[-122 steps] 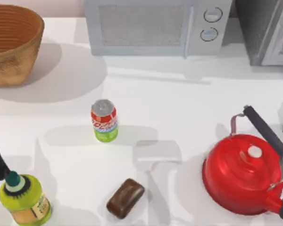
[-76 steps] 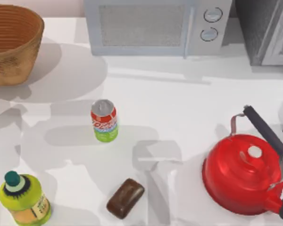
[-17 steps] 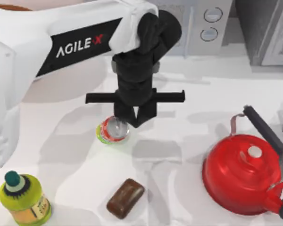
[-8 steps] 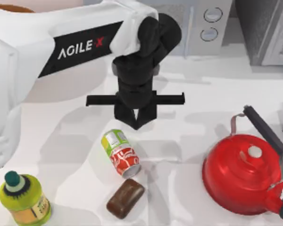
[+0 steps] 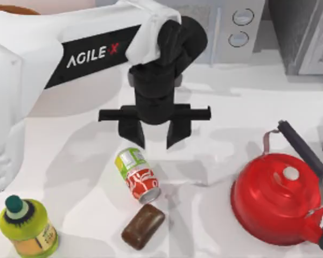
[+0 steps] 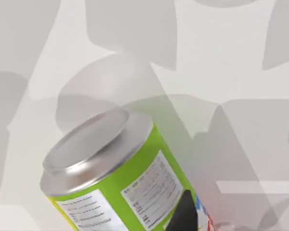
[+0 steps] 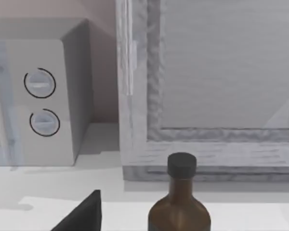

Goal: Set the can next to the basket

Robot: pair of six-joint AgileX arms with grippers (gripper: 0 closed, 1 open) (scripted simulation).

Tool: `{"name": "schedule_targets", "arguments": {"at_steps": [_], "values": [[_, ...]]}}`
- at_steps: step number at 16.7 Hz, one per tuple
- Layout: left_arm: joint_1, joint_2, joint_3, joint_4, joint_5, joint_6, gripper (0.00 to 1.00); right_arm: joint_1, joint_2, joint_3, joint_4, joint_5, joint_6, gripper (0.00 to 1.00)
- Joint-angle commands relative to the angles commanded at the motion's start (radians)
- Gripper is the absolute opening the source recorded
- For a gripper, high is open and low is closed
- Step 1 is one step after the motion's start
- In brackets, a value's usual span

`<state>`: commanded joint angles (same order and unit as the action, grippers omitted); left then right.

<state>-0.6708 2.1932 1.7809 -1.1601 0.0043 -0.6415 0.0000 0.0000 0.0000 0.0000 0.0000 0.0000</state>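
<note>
The can (image 5: 137, 175) lies on its side on the white bench (image 5: 220, 123), near the middle. Its green end points toward the back of the bench and its silver top points toward the front. The left gripper (image 5: 154, 140) hangs just above and behind the can. Its two black fingers (image 5: 131, 131) are spread apart and hold nothing. They are not touching the can.

In the left wrist view the can (image 6: 130, 187) is seen close up, tipped over, with its round silver end and green band showing.

A brown bar (image 5: 143, 226) lies just in front of the can. A lime-green bottle (image 5: 26, 226) stands at the front left corner. A red kettle (image 5: 280, 199) sits on the right side. A microwave (image 5: 226, 32) stands at the back.

In the right wrist view a brown bottle (image 7: 179, 207) with a black cap stands near the microwave (image 7: 43, 96)
</note>
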Motion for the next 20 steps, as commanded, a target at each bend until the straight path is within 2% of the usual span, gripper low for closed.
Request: {"name": "schedule_targets", "arguments": {"at_steps": [3,4,13,20], "values": [[0.0,0.0,0.0,0.0,0.0,0.0,0.98,0.0,0.0,0.0,0.0,0.0,0.0,1.0],[0.0,0.0,0.0,0.0,0.0,0.0,1.0,0.0,0.0,0.0,0.0,0.0,0.0,1.0],[0.002,-0.001,0.004,-0.004,0.0,0.0,1.0,0.0,0.0,0.0,0.0,0.0,0.0,1.0],[0.0,-0.017,0.13,-0.147,0.0,-0.001,1.0,0.0,0.0,0.0,0.0,0.0,0.0,1.0]]}}
